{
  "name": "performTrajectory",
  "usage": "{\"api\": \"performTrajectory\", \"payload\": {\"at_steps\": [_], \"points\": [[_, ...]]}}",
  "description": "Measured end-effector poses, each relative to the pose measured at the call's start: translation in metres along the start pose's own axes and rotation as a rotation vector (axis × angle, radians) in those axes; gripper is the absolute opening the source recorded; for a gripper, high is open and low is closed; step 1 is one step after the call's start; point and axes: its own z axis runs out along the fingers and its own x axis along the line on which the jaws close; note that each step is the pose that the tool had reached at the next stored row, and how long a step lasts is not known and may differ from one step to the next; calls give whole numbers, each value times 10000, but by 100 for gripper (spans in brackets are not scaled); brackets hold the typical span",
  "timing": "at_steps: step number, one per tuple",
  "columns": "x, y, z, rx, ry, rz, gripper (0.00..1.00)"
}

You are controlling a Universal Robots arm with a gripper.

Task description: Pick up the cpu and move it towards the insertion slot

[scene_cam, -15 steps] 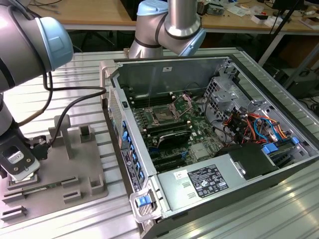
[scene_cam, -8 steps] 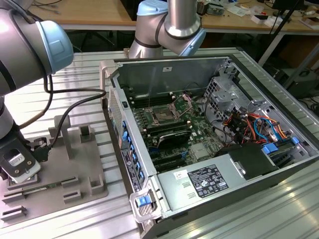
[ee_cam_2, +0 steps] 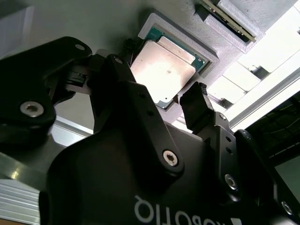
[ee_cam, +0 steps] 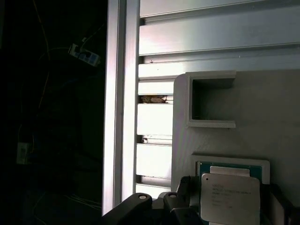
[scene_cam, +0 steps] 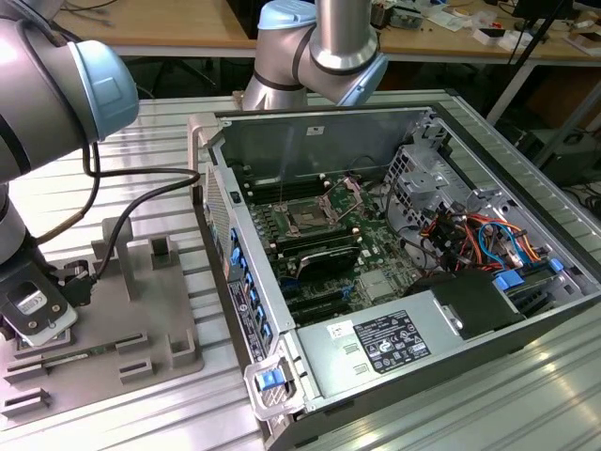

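Note:
The cpu point(ee_cam_2: 165, 63), a thin square chip with a silvery top and green rim, lies in a shallow recess of a grey holder plate point(ee_cam_2: 206, 51). My gripper point(ee_cam_2: 161, 78) straddles it, and its black fingers point(ee_cam_2: 196, 101) stand open beside two opposite edges of the chip. In the first wrist view the cpu point(ee_cam: 229, 199) sits between the same fingers point(ee_cam: 187, 190). In the exterior view the gripper point(scene_cam: 33, 315) hangs low over the grey holder plate point(scene_cam: 160, 310) at that view's left. The insertion slot point(scene_cam: 306, 218) lies on the motherboard inside the open computer case, its metal plate hinged up.
The open computer case point(scene_cam: 441, 310) takes up the exterior view's right, with a raised side wall point(scene_cam: 221, 235) between the holder plate and the motherboard. A black cable point(scene_cam: 141, 188) loops from the arm. The holder plate carries raised blocks point(scene_cam: 161, 252) and a square pocket point(ee_cam: 213, 103).

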Motion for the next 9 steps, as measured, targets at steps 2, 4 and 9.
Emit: {"api": "performTrajectory", "payload": {"at_steps": [2,4,9], "points": [[0,0,0,0,0,0,68],[0,0,1,0,0,0,68],[0,0,1,1,1,0,55]]}}
